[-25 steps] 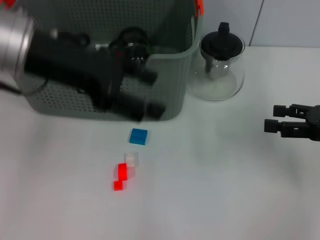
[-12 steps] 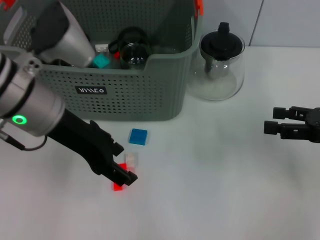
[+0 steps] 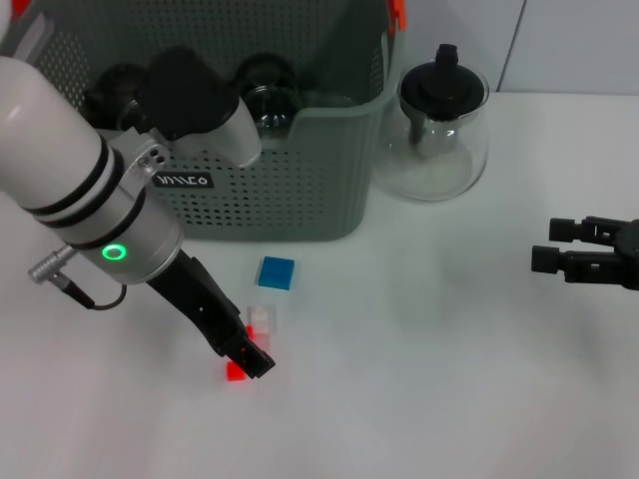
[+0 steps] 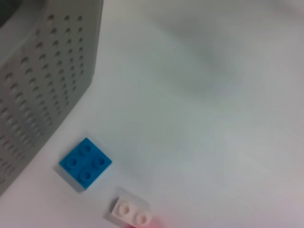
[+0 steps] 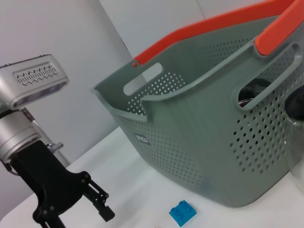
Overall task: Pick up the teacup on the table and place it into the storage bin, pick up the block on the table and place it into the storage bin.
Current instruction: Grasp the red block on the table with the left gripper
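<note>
In the head view the left hand (image 3: 255, 361) is seen lowered to above the red block (image 3: 238, 370) before the storage bin (image 3: 300, 200), its opening indeterminable, the right hand (image 3: 547, 245), open and empty, lying well apart; the left wrist view shows only neighbouring blocks and the bin's side.

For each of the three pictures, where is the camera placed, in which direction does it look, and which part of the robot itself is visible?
Head view: from above, forward and down at the table; shows the left tool over red blocks and the right tool parked at the right.
Left wrist view: close down onto the blue block and white block; no robot part shows.
Right wrist view: low, sideways toward the storage bin; shows the left arm.
All three share the blue block and the bin.
</note>
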